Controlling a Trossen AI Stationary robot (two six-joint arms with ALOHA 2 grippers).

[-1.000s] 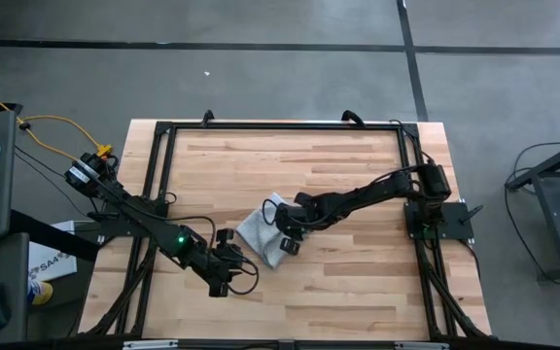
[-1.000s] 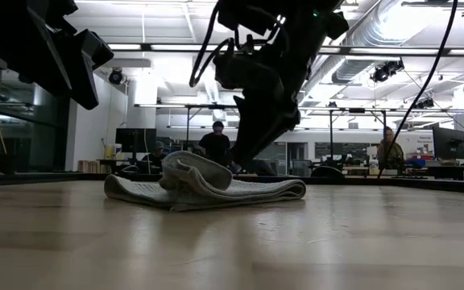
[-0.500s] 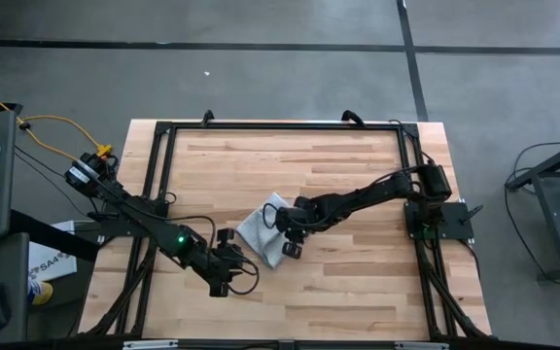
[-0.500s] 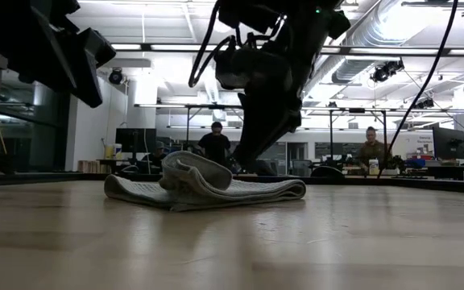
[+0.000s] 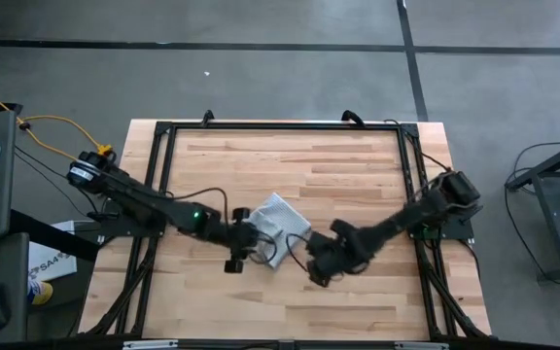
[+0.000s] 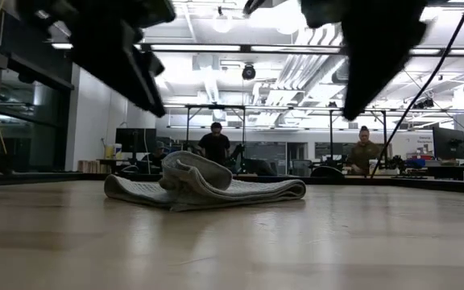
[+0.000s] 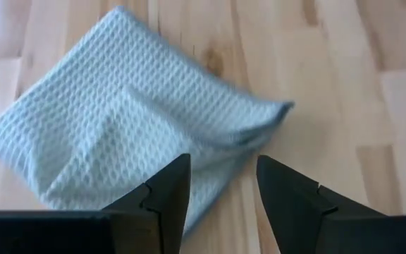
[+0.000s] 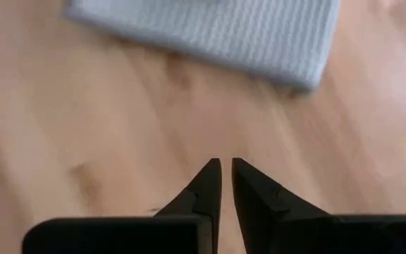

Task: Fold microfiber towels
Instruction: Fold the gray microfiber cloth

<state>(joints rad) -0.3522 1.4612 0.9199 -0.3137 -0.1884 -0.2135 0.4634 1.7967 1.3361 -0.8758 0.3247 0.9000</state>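
Tool of the left arm hangs just over the left edge of the pale grey-blue ribbed microfiber towel, its two dark fingers partly open with nothing between them. That cloth lies folded, a loose hump on top, near the middle of the light wooden worktop. Off to its right, the right arm's tool hovers over bare wood just beside the cloth, its fingers nearly together and empty. To finish well, I judge the left tool should drop onto the raised flap, pinch only that top layer at its free corner, and draw it flat across. Grabbing both layers would drag the whole bundle. The right tool could pin the far edge.
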